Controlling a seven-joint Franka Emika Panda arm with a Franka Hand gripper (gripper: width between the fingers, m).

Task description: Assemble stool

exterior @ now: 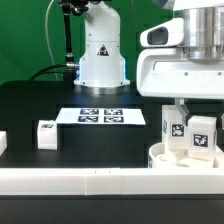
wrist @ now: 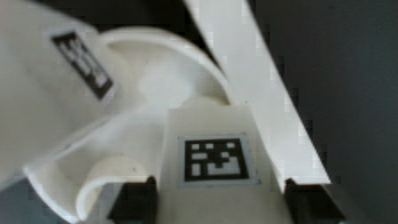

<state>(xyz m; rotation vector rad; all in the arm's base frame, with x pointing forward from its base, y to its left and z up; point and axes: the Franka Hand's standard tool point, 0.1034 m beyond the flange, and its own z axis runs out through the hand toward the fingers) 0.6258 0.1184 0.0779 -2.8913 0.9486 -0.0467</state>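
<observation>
The round white seat (exterior: 160, 157) lies at the exterior view's right, against the front rail. Two white legs with marker tags, one (exterior: 172, 125) and the other (exterior: 203, 136), stand upright on it. My gripper (exterior: 188, 108) hangs right over them. In the wrist view my gripper (wrist: 221, 200) has its dark fingers (wrist: 134, 200) against both sides of a tagged leg (wrist: 217, 150), so it is shut on that leg. The seat's rim (wrist: 151, 70) and the other leg (wrist: 68, 62) lie beyond it. A third leg (exterior: 47, 134) lies loose on the table at the left.
The marker board (exterior: 100, 117) lies mid-table in front of the robot base (exterior: 102, 55). The long white border rail (exterior: 90, 182) runs along the front edge and shows in the wrist view (wrist: 267, 80) close beside the held leg. Another white part (exterior: 3, 144) is cut off at the far left.
</observation>
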